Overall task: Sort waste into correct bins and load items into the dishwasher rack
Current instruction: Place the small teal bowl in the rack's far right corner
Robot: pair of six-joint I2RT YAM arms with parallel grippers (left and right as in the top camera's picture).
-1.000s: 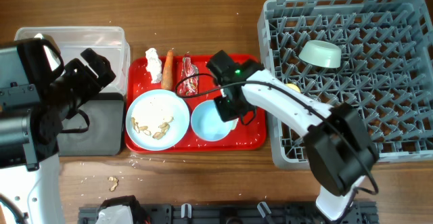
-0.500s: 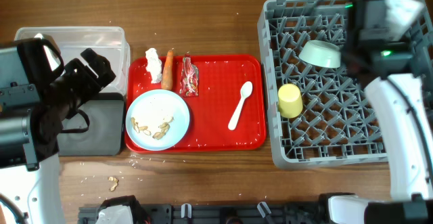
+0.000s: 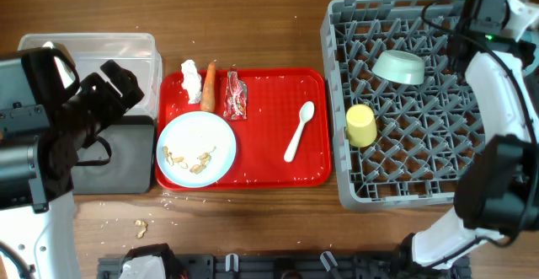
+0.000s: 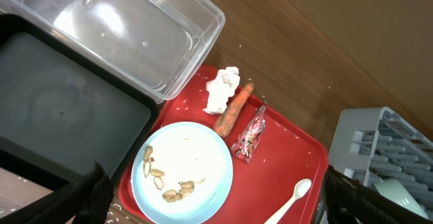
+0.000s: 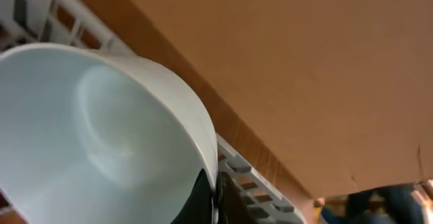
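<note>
My right gripper (image 5: pixel 213 198) is shut on the rim of the light blue bowl (image 5: pixel 101 136), held over the far edge of the grey dishwasher rack (image 5: pixel 254 166). The overhead view shows that arm (image 3: pixel 487 18) at the rack's (image 3: pixel 421 165) far right, with the held bowl hidden. The mint-green bowl (image 3: pixel 398 67) and yellow cup (image 3: pixel 362 126) are in the rack. The pale blue plate (image 3: pixel 196 136) with crumbs (image 3: pixel 192 158), the spoon (image 3: pixel 299 131), tissue (image 3: pixel 191 79), carrot (image 3: pixel 209 87) and wrapper (image 3: pixel 235 95) lie on the red tray (image 3: pixel 265 165). My left gripper (image 4: pixel 216 214) is open, high above the left side of the table.
The clear bin (image 3: pixel 93 50) and black bin (image 3: pixel 118 157) stand left of the tray. Loose crumbs (image 3: pixel 141 226) lie on the wooden table near the front edge. The left arm's body (image 3: pixel 34 136) covers the left side of the overhead view.
My right gripper has lifted the light blue bowl off the tray and carried it to the rack's far right. The spoon now shows. The left arm has not moved.
</note>
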